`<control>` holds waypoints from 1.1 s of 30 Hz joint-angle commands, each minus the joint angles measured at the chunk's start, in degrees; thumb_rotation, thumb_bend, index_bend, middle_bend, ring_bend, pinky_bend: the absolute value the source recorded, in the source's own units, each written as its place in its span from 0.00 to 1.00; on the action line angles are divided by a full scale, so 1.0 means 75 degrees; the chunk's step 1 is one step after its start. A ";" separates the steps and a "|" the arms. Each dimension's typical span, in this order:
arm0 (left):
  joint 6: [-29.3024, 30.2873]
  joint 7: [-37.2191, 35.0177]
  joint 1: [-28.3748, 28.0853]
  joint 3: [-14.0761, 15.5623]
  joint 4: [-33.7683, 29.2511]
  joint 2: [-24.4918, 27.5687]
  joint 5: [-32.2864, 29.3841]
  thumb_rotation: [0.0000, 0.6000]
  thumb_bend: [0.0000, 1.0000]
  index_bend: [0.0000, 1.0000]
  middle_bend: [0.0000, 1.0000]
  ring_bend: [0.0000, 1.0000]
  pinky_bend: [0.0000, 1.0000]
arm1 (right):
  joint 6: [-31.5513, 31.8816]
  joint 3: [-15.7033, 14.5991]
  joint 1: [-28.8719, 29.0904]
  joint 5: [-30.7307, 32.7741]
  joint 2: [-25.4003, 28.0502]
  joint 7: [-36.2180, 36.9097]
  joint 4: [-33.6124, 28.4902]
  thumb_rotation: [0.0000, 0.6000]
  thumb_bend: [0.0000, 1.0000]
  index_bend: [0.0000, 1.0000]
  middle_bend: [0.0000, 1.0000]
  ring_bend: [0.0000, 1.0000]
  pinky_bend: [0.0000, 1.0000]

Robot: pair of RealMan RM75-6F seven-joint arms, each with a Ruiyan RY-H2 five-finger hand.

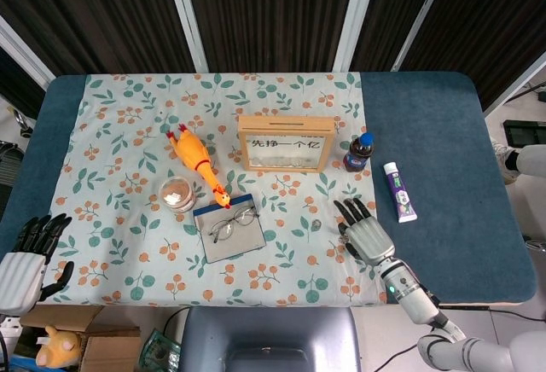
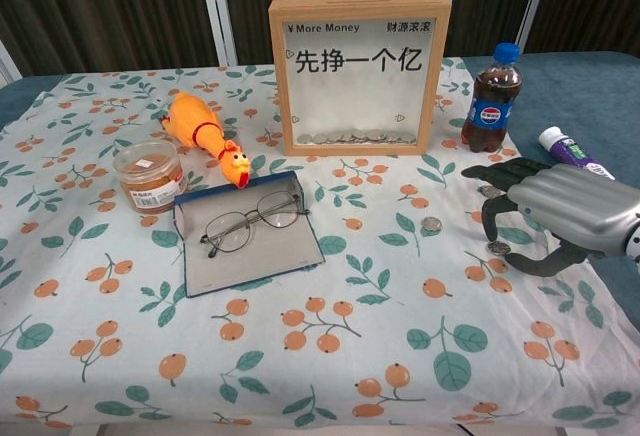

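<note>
Robot hand [image 2: 545,214] over small round coin [image 2: 499,247]

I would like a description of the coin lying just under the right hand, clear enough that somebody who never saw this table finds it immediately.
Start at the wooden money frame standing at the middle back of the floral tablecloth, then go right and toward the front, to the right hand. The coin lies flat on the cloth right beneath its dark fingertips. A second coin lies further left, in the open, away from the hand.

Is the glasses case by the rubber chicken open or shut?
Open. The glasses case lies flat with its lid folded up behind, and the glasses rest uncovered on its grey lining.
</note>
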 commanded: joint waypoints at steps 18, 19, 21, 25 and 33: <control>0.0038 -0.0061 0.0015 -0.0023 0.0010 -0.0001 -0.0013 1.00 0.44 0.00 0.07 0.00 0.01 | -0.0056 0.0113 0.0114 0.0181 -0.0005 -0.0085 -0.0044 1.00 0.61 0.61 0.12 0.00 0.00; 0.0040 -0.0061 0.0017 -0.0022 0.0010 -0.0001 -0.0013 1.00 0.44 0.00 0.07 0.00 0.01 | -0.0061 0.0129 0.0126 0.0194 -0.0004 -0.0080 -0.0051 1.00 0.61 0.60 0.12 0.00 0.00; 0.0044 -0.0067 0.0020 -0.0023 0.0010 0.0000 -0.0015 1.00 0.44 0.00 0.07 0.00 0.01 | -0.0089 0.0160 0.0157 0.0227 0.0000 -0.0079 -0.0061 1.00 0.61 0.60 0.12 0.00 0.00; 0.0050 -0.0088 0.0025 -0.0025 0.0016 0.0006 -0.0019 1.00 0.44 0.00 0.07 0.00 0.01 | -0.0172 0.0215 0.0224 0.0302 -0.0016 -0.0110 -0.0060 1.00 0.61 0.60 0.12 0.00 0.00; -0.0006 -0.0183 0.0017 -0.0021 0.0004 0.0026 -0.0056 1.00 0.44 0.00 0.07 0.00 0.01 | -0.0286 0.0263 0.0334 0.0386 -0.0143 -0.0055 0.0049 1.00 0.61 0.61 0.13 0.00 0.00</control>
